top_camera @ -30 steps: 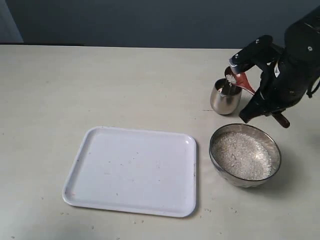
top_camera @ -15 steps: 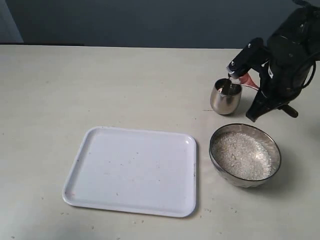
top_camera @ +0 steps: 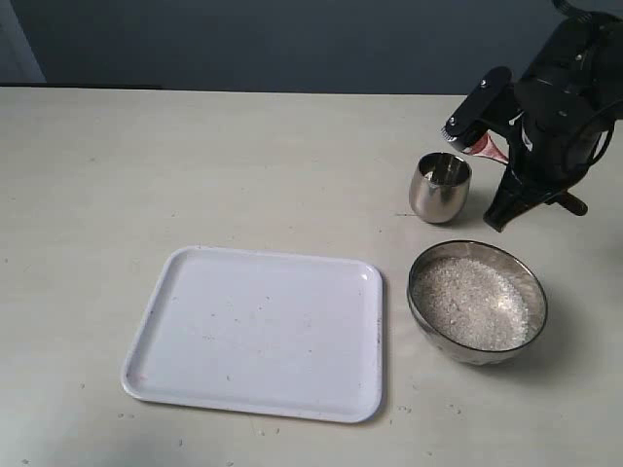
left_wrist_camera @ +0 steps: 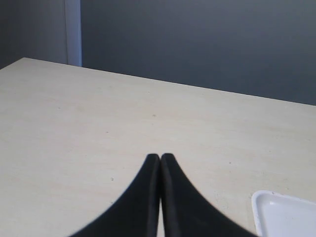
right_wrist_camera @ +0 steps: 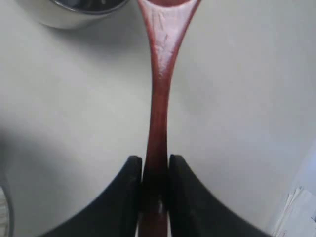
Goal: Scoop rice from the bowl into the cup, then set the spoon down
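The steel cup [top_camera: 440, 187] stands upright behind the wide bowl [top_camera: 421, 292], which holds white rice [top_camera: 474, 304]. My right gripper [top_camera: 506, 161] hovers just right of the cup and above its rim, shut on the handle of the reddish-brown wooden spoon [top_camera: 484, 146]. In the right wrist view the fingers [right_wrist_camera: 132, 170] pinch the spoon [right_wrist_camera: 160, 89], whose oval end reaches toward the cup [right_wrist_camera: 81, 10] and is cut off by the frame edge. My left gripper [left_wrist_camera: 160, 157] is shut on nothing over bare table and does not show in the exterior view.
A flat white tray [top_camera: 258, 331] lies left of the bowl, with its corner [left_wrist_camera: 286, 212] showing in the left wrist view. The beige table [top_camera: 195, 165] ends at a dark wall behind. The right arm's bulk stands over the back right corner.
A second ago the spoon was tipped over the cup with rice spilling from it. It has since pulled back to the right and slightly up, off the cup's mouth. The left gripper's motion cannot be judged.
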Controlling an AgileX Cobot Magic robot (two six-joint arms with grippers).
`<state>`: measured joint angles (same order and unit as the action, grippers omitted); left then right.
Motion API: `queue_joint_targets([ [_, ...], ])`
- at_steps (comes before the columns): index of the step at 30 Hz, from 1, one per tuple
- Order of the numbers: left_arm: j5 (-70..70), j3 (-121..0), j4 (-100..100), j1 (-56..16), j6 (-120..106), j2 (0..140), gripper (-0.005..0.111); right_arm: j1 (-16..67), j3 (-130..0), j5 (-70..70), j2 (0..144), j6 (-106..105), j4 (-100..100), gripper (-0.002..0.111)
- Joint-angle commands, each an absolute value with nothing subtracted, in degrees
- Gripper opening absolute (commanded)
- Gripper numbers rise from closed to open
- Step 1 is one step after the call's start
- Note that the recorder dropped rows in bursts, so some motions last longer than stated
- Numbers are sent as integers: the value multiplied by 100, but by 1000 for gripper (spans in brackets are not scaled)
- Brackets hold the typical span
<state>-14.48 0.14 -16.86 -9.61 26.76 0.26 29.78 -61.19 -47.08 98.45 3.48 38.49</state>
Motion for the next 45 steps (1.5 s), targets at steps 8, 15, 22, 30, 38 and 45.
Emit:
queue_joint_targets([
  [8,-1386,0,-1718,-1001,2686,0,1,2978,-5893,-4762,9859,373,3991,-1],
  [15,-1386,0,-1718,-1001,2686,0,1,3002,-5815,-4669,9859,434,3991,-1],
  [22,-1386,0,-1718,-1001,2686,0,1,3093,-5815,-4563,9859,455,4040,-1],
  [30,-1386,0,-1718,-1001,2686,0,1,3112,-5815,-4462,9859,455,4125,-1],
  [38,-1386,0,-1718,-1001,2686,0,1,3150,-5815,-4316,9859,477,4219,-1],
  [45,-1386,0,-1718,-1001,2686,0,1,3214,-5815,-4270,9859,477,4351,-1],
])
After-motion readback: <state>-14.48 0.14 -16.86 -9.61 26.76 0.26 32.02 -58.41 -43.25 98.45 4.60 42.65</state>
